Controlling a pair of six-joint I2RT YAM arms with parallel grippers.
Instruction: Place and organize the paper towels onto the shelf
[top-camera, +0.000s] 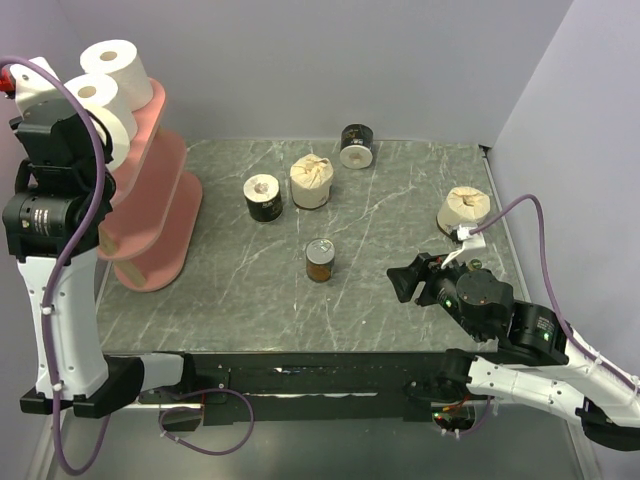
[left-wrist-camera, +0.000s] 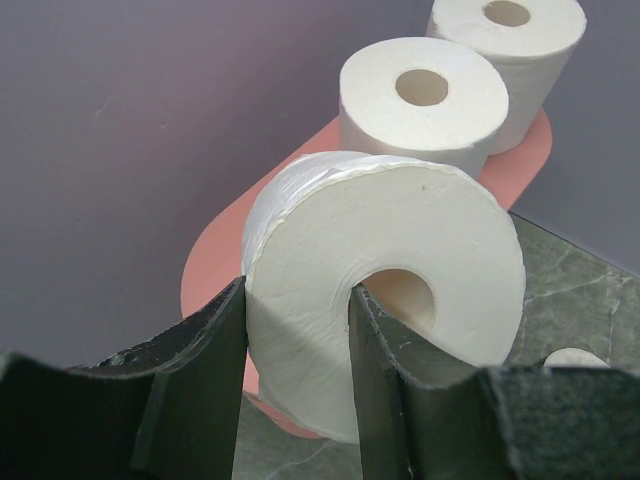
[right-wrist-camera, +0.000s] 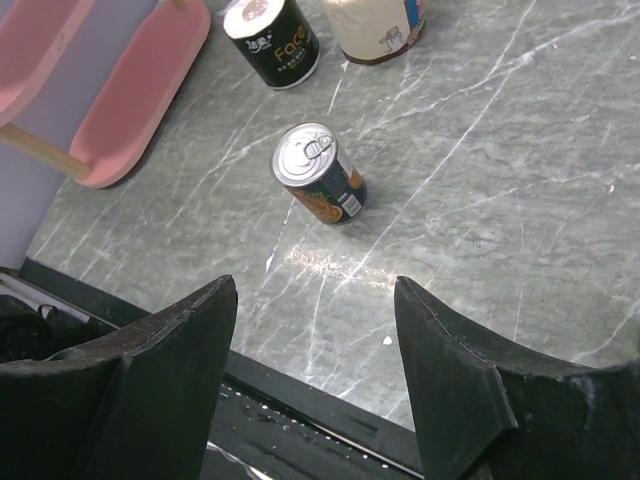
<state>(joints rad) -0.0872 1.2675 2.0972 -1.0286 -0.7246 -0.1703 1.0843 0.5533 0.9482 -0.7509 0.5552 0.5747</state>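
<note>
Paper towel roll (left-wrist-camera: 400, 230), plain white, sits in the left gripper (left-wrist-camera: 297, 290), which is almost closed on its wall, one finger inside the hollow core and one outside. The roll is tipped with its core axis well off upright over the near end of the top board of the shelf (left-wrist-camera: 215, 260), two white rolls (left-wrist-camera: 425, 105) beyond it toward 1 o'clock, so I judge the next move is to release and rise straight. The right gripper (right-wrist-camera: 315, 285) hangs half open and empty over the bench (right-wrist-camera: 500, 200) at 4 o'clock.
</note>
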